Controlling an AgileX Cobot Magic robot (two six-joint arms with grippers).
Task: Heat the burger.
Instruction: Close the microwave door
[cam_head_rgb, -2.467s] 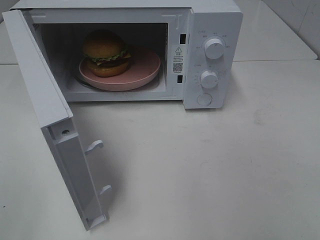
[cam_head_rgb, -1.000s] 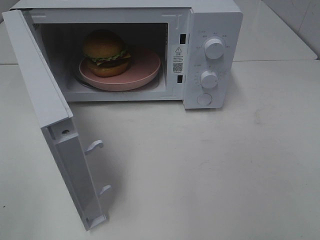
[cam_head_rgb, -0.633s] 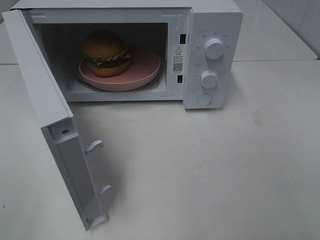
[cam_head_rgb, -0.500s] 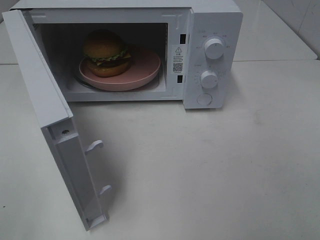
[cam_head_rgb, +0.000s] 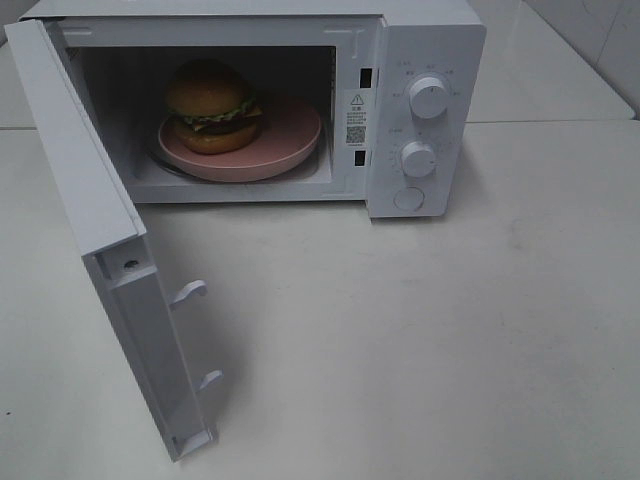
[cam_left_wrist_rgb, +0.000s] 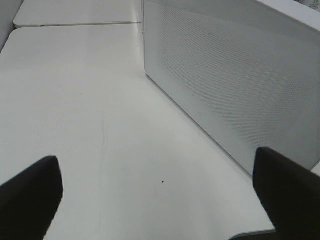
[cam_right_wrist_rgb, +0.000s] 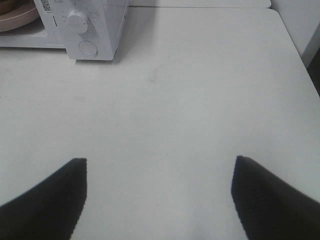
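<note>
The burger, golden-brown bun over lettuce and patty, sits on a round pink plate inside the white microwave. The microwave door stands swung wide toward the front left. Neither arm shows in the exterior high view. My left gripper is open above bare table, facing the outer perforated face of the door. My right gripper is open over bare table, well away from the microwave's knob panel; a sliver of the pink plate shows there.
The white table spreads in front and to the right of the microwave. Two knobs and a round button sit on the control panel. Two latch hooks jut from the door's inner edge. The table's right edge shows.
</note>
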